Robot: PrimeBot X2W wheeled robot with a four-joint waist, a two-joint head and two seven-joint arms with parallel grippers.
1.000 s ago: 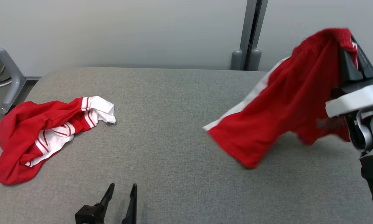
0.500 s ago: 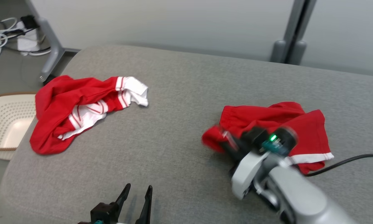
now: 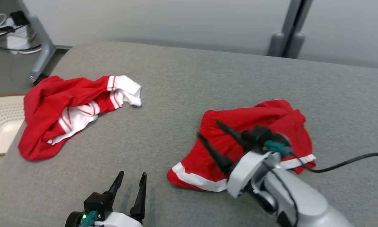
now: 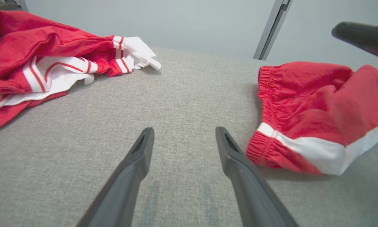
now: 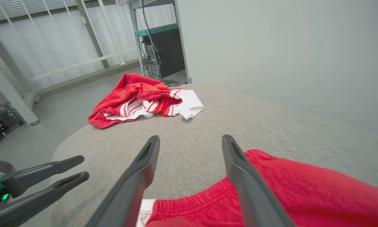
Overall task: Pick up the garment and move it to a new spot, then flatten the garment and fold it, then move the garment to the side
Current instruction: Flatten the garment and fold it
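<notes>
Lying in a crumpled heap on the right half of the table (image 3: 176, 88), the shorts (image 3: 271, 116) are waistband toward the left, with one white-striped hem at the near edge and a leg doubled over on top. Your right gripper (image 3: 208, 129) hangs above the waistband end, fingers spread wide and holding nothing. Your left gripper (image 3: 132, 173) sits low near the front edge, just left of the shorts, fully open and also empty. Judgement: the move to a new spot looks done and flattening is next. Risks to log: the cloth is layered, so a pinch at the waistband may take one layer only and lift the shorts into a twist instead of spreading them. Dragging across the rough grey cover could bunch the fabric further. The right wrist's cable (image 3: 349, 159) trails close over the far hem and might catch it on a sweep. A second red garment, the jersey (image 3: 56, 104), lies well apart at the left edge, so don't take it for the target.
</notes>
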